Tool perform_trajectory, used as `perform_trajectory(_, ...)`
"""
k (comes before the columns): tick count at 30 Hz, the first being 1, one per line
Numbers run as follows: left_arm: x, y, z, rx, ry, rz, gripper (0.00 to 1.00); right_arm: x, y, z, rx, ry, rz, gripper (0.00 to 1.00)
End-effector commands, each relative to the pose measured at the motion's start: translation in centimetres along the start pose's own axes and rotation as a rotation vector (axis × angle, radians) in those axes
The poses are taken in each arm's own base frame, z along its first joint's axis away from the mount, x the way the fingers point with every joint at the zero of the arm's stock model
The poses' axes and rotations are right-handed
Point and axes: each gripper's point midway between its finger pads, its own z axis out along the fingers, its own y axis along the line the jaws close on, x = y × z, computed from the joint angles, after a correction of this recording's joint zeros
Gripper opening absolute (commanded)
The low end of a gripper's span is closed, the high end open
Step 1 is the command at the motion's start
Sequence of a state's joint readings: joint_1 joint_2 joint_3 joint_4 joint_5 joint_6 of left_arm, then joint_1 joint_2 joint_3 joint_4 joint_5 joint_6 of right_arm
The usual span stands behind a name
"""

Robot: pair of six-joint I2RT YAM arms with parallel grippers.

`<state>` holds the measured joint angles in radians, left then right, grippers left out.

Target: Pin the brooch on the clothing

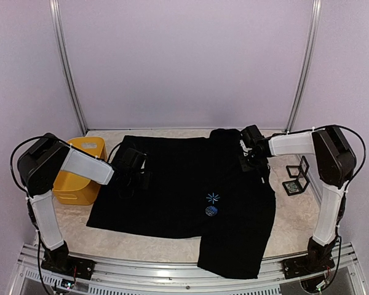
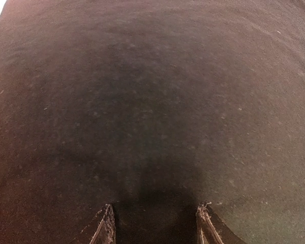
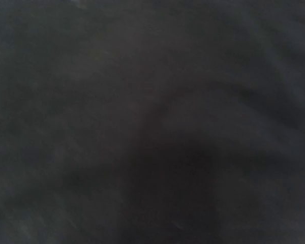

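One yellow bin (image 1: 80, 178) stands left of the black T-shirt (image 1: 172, 196) on the worktop (image 1: 292, 216); I cannot see its inside. My left hand (image 2: 155, 226) is on the shirt's left side, fingers apart, empty. My right hand (image 1: 256, 158) is at its far right corner, and I cannot tell its grip. The blue print (image 1: 211, 211) lies mid-shirt, apart from both.

Black T-shirt (image 1: 172, 184) lies flat, blue print (image 1: 211, 211) atop.
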<state>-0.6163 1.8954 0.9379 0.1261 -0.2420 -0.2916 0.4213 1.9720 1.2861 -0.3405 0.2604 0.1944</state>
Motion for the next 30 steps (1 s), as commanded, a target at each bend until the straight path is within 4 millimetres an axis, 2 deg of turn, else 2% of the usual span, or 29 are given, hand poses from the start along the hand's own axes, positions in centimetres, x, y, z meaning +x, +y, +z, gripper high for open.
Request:
perform_trajectory(1,-0.8,1.8,0.6,-0.061,-0.037,-0.034,0.52,-0.1,-3.6,-4.4,0.127,-0.005,0.014,0.19)
perform_trajectory(4,-3.3,0.1,-1.4,0.004,-0.136,-0.014,0.55,2.6,-6.5,-5.8,0.238,0.037,0.048,0.35)
perform_trajectory(5,-4.7,-0.6,-2.7,0.023,-0.189,0.008,0.57,3.5,-7.5,-6.1,0.26,0.051,0.072,0.45)
perform_trajectory(9,-8.1,-4.0,-6.9,0.07,-0.339,0.117,0.66,6.0,-11.4,-6.9,0.308,0.053,0.215,0.62)
perform_trajectory(11,-8.8,-5.7,-8.5,0.106,-0.381,0.171,0.7,6.5,-12.9,-7.0,0.306,0.038,0.281,0.7)
perform_trajectory(14,-8.9,-7.6,-10.0,0.166,-0.408,0.203,0.75,7.2,-13.8,-6.1,0.24,0.039,0.366,0.82)
perform_trajectory(15,-8.8,-8.0,-10.3,0.18,-0.414,0.203,0.87,7.4,-13.9,-5.8,0.227,0.041,0.387,0.84)
perform_trajectory(16,-8.8,-8.2,-10.8,0.197,-0.425,0.205,0.9,7.6,-13.9,-5.6,0.222,0.042,0.399,0.84)
perform_trajectory(21,-8.6,-9.2,-11.8,0.242,-0.437,0.236,0.92,8.9,-14.0,-4.8,0.203,0.045,0.461,0.84)
perform_trajectory(30,-8.6,-10.0,-11.7,0.251,-0.428,0.267,0.91,11.5,-14.9,-4.9,0.271,0.066,0.484,0.83)
